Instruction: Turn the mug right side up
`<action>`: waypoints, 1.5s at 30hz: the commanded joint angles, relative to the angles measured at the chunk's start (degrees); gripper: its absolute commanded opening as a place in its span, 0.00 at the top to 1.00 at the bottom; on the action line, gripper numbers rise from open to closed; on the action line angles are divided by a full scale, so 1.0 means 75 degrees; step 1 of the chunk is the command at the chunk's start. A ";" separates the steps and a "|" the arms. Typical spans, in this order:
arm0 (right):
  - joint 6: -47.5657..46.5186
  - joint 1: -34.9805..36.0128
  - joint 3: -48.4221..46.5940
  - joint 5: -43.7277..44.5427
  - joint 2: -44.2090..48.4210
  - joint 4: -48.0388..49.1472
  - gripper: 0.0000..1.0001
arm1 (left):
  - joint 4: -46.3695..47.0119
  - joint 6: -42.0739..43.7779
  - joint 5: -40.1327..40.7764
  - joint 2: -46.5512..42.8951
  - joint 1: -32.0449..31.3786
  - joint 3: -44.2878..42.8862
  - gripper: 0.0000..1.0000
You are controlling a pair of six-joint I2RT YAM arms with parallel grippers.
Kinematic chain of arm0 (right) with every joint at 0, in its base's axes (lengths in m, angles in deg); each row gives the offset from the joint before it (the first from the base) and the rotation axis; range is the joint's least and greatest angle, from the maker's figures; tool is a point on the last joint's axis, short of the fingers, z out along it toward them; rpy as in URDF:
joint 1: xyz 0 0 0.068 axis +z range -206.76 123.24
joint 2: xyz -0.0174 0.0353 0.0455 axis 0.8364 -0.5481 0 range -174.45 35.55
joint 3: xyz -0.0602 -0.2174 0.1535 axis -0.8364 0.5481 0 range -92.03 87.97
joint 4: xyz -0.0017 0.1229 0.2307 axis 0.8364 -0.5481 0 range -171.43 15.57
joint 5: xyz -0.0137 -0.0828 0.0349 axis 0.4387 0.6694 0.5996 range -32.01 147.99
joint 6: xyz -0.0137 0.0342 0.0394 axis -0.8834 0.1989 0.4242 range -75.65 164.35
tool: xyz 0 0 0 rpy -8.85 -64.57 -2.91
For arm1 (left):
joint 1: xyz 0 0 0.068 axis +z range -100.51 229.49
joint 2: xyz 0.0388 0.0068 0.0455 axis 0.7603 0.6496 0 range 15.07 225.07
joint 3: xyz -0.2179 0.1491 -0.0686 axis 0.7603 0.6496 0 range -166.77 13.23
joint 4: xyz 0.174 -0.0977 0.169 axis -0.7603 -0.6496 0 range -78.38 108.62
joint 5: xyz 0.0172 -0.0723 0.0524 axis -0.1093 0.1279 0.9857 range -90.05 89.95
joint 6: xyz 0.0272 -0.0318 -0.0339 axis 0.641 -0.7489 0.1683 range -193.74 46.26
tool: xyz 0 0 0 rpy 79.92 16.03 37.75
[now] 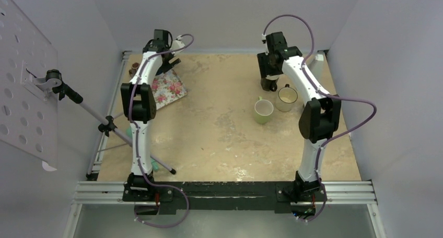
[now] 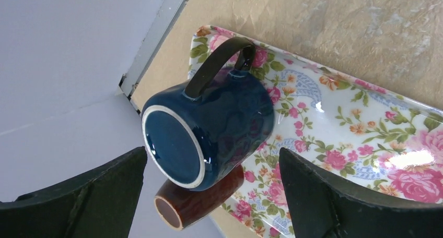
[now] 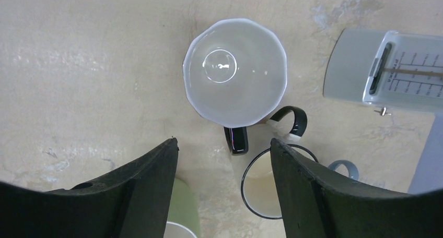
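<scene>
A dark blue mug [image 2: 209,133] stands upside down on a floral tray [image 2: 339,133], its white-ringed base toward the camera and its black handle toward the table. My left gripper [image 2: 212,150] hovers over it, open, one finger on each side and touching nothing. At the far right, my right gripper [image 3: 223,141] is open above a mug with a white inside [image 3: 235,71] and a black handle. That mug stands on the table with its mouth up, free of both fingers. In the top view the left gripper [image 1: 170,66] is over the tray [image 1: 168,87]. The right gripper [image 1: 269,79] is by the cups.
A brown mug [image 2: 196,204] stands behind the blue one. A green mug [image 1: 263,111] and a cream mug with a dark rim [image 1: 287,98] stand near the right gripper. A grey scale [image 3: 389,71] sits at the back right. A stand [image 1: 104,126] leans over the left edge.
</scene>
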 commanded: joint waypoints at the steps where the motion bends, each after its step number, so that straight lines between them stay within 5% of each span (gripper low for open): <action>1: 0.0121 0.0067 0.0326 0.0188 0.0275 0.0191 0.32 | 0.0095 -0.0617 -0.0572 -0.0155 0.0276 -0.0160 0.01; 20: 0.0137 0.0064 0.1385 0.0280 0.0982 0.0465 0.32 | -0.0993 -0.0741 -0.2440 -0.1040 0.0491 0.1458 0.17; 34: 0.0037 0.0065 0.1850 0.0207 0.1350 0.0663 0.32 | -0.1981 0.0589 -0.3466 -0.2502 0.0939 0.3106 0.24; 40: 0.0039 0.0069 0.2094 0.0179 0.1496 0.0678 0.32 | -0.3238 0.1376 -0.3836 -0.3049 0.0956 0.3166 0.31; 45: 0.0132 0.0068 0.2252 0.0189 0.1587 0.0700 0.32 | -0.3124 0.1561 -0.3637 -0.3692 0.0689 0.3056 0.29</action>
